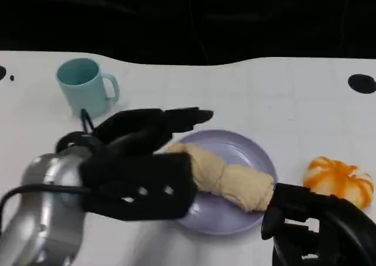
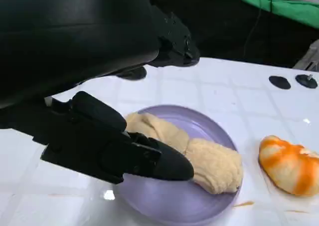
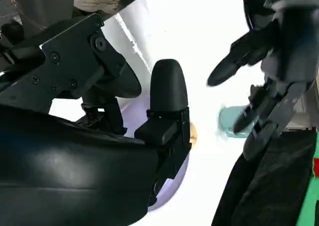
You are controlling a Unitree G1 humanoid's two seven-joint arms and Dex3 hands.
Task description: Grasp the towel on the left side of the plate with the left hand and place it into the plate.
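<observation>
The beige towel (image 1: 235, 181) lies rolled and knotted across the lavender plate (image 1: 249, 147), its far end reaching past the plate's right rim. My left hand (image 1: 141, 160) hovers over the plate's left edge, its fingers spread and pointing over the towel's near end, holding nothing. In the left wrist view the towel (image 2: 209, 161) rests in the plate (image 2: 169, 203) just beyond my left hand (image 2: 109, 146), with a gap between them. My right hand (image 1: 317, 231) sits low at the front right, close to the towel's end, with nothing in it.
A teal mug (image 1: 85, 87) stands at the back left, behind my left hand. An orange and white pumpkin-shaped object (image 1: 338, 178) lies right of the plate. A black round mark (image 1: 361, 83) sits at the table's far right.
</observation>
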